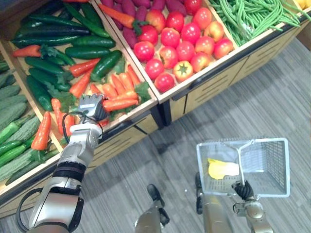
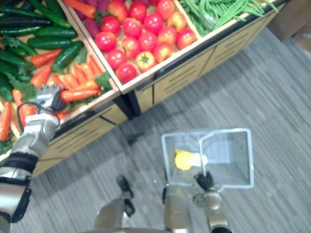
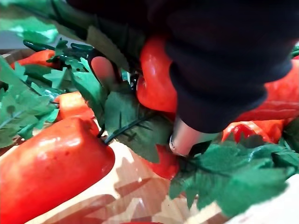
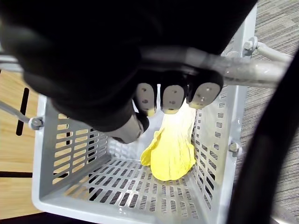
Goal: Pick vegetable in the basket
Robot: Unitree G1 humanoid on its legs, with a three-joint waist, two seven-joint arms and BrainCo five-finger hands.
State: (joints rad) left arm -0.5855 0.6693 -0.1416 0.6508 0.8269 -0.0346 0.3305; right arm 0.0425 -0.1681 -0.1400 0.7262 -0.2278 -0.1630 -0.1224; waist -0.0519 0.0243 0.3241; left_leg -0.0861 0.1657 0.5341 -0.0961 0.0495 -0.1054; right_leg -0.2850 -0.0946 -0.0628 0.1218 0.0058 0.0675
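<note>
At the veg stand w/ left hand (image 1: 91, 106), down in the wooden bin (image 1: 141, 112) of carrots (image 1: 119, 94), near its front edge, silver-grey back facing up. Can't tell whether open or clamped on anything: front of hand buried among carrots & green leaves (image 3: 233, 179). From left wrist cam: pressed close against one carrot (image 3: 156, 77) right under the dark cover, w/ a fatter carrot (image 3: 51, 163) just beside it, lying on the bin's wood bottom. Holding grey mesh basket (image 1: 279, 167) w/ right hand (image 1: 243, 190), low over the grey plank floor (image 1: 243, 107), well apart from the stand. Curled tight round the wire handle (image 4: 261, 74): dark-tipped fingers (image 4: 173, 98) wrapped over the bar, basket hanging beneath. Inside, on the bottom twd the wall on robot's left: one yellow vegetable (image 1: 221, 169), pale at one end. Elsewhere on the stand: cucumbers (image 1: 87, 51) in same bin, behind the carrots; in next bin to robot's right, tomatoes (image 1: 184, 39) w/ purple roots (image 1: 129, 12) at the back; green beans (image 1: 248, 14) in the bin beyond that; bumpy green gourds (image 1: 12, 109) in the bin on robot's far left.
</note>
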